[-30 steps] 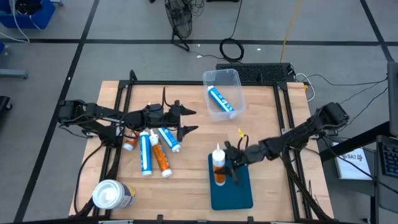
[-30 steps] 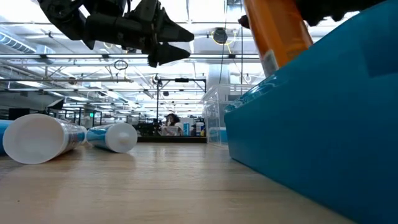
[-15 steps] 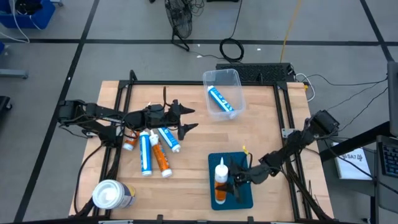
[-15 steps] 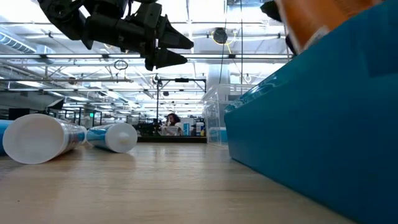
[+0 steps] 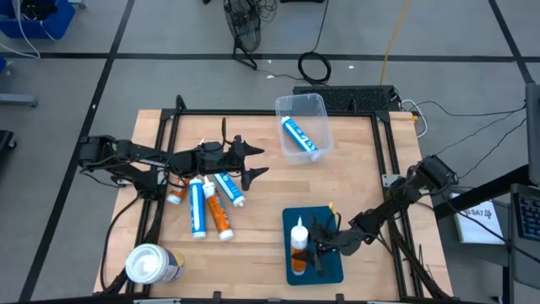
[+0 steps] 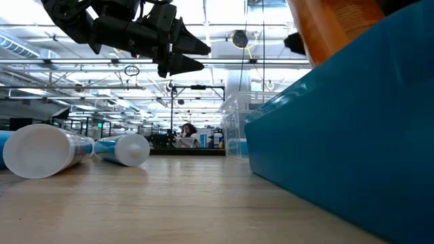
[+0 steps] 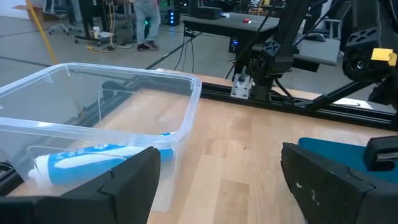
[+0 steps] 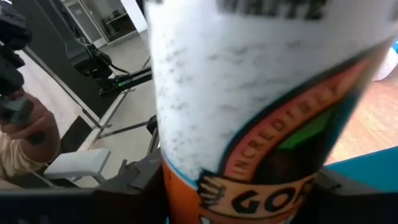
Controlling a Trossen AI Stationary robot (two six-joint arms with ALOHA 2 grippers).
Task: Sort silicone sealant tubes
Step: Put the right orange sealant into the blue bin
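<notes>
One orange-labelled sealant tube point(image 5: 297, 240) is clamped in the right tool point(image 5: 314, 246), whose fingers are closed on its body, nozzle pointing toward twelve o'clock in the high view. A second ago this tube stood over the twelve o'clock rim of the blue bin point(image 5: 331, 268); now the right arm has drawn back toward six o'clock and the tube sits over the bin's nine o'clock side, lower down. That suggests the drop-off is nearly done, with only the release left for this tube. In the right wrist view the label point(image 8: 261, 124) fills the frame between the fingers, so the grip looks firm.

At about ten o'clock from the bin, the left tool point(image 5: 251, 164) hangs above the counter point(image 5: 354, 160) with its fingers spread wide and nothing in them; it has barely moved. Just under and beside it lie the unsorted tubes: two blue-and-white ones point(image 5: 197, 211) point(image 5: 228, 189) and an orange one point(image 5: 219, 218), with another orange tube point(image 5: 175, 192) partly hidden under the arm. One blue-and-white tube point(image 5: 299, 137) already lies in the clear bin point(image 5: 316, 105) at twelve o'clock. A fat white-topped canister point(image 5: 150, 264) stands at eight o'clock.
</notes>
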